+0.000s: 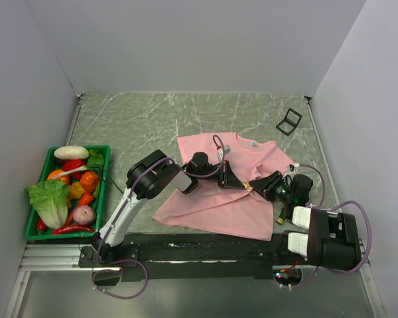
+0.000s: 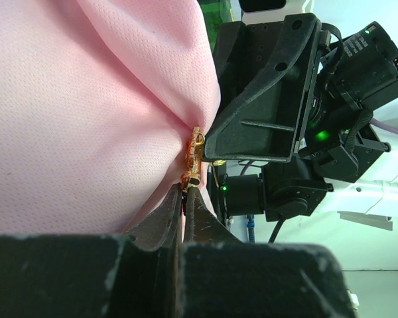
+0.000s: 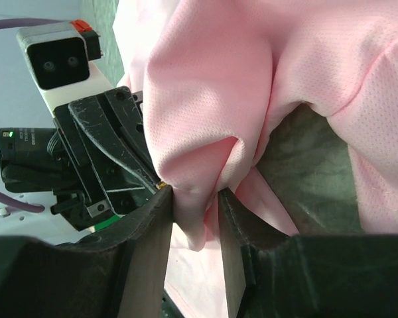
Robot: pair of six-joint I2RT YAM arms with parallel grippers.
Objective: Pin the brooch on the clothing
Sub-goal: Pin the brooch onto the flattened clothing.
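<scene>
Left gripper (image 2: 187, 196) is seemingly pinching the brooch (image 2: 195, 154) against a shirt (image 3: 212, 99) fold the right gripper (image 3: 196, 202) is closing on — pinning is happening — next needing a steady push through

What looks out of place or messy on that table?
The light pink soft-fabric T-shirt isn't flat: the right gripper is open around a raised fold of it, and the left gripper holds a tiny orange-gold brooch against that fold.
</scene>
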